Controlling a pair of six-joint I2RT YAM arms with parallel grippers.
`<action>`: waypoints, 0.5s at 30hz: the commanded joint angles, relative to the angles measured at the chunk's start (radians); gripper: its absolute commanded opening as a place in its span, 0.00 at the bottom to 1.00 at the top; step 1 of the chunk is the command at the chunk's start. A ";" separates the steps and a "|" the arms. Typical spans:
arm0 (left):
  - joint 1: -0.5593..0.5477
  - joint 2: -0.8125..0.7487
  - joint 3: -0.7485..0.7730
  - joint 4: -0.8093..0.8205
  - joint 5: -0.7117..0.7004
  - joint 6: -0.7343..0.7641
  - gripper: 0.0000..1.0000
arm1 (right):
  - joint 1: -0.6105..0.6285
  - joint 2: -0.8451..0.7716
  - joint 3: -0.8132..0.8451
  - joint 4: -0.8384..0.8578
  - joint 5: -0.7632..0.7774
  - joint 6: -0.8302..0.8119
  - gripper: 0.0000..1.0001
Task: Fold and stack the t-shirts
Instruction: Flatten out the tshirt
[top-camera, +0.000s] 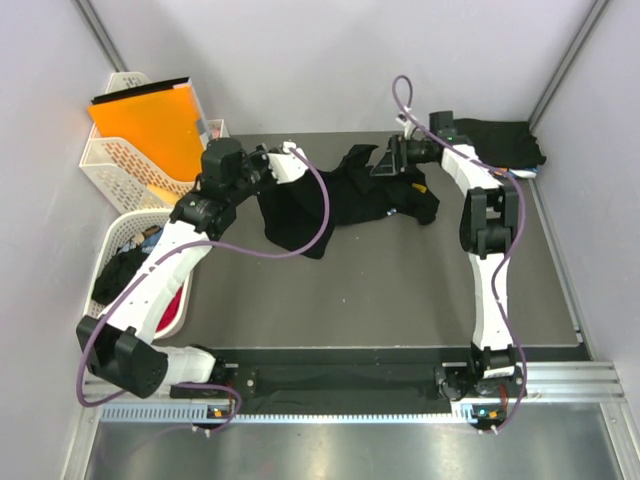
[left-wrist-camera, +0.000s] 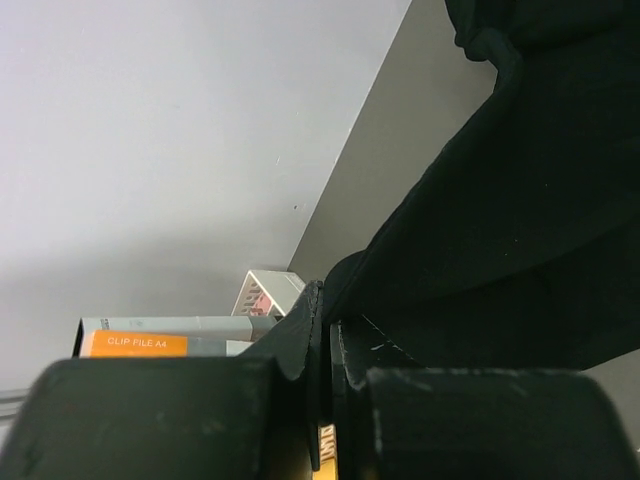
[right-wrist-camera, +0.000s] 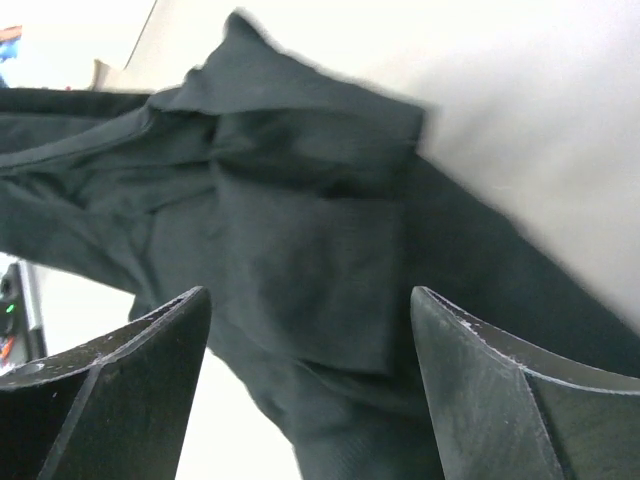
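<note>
Left end effector (left-wrist-camera: 322, 310) clamped on the black t-shirt (top-camera: 290, 215) — right end effector (right-wrist-camera: 310, 300) spread apart, facing it.

black t-shirts (top-camera: 365, 200) on grey table (top-camera: 380, 295)

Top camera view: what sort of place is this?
Probably a lab robot cell: plain walls box in a dark table, two arms are bolted to a metal rail, a black t-shirt between them.

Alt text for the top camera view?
A black t-shirt is crumpled and partly lifted off the table, the left claw shut on its left edge, the right claw open at its top edge. A second dark shirt sits at the far right corner.
</note>
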 joint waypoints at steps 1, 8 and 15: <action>-0.006 0.005 0.050 0.033 0.036 0.010 0.00 | 0.044 -0.053 -0.057 0.044 -0.066 -0.007 0.79; -0.012 0.008 0.044 0.046 0.048 0.014 0.00 | 0.033 -0.094 -0.114 0.036 0.001 -0.041 0.78; -0.021 0.007 0.027 0.060 0.056 0.011 0.00 | -0.002 -0.109 -0.080 0.036 0.129 -0.045 0.79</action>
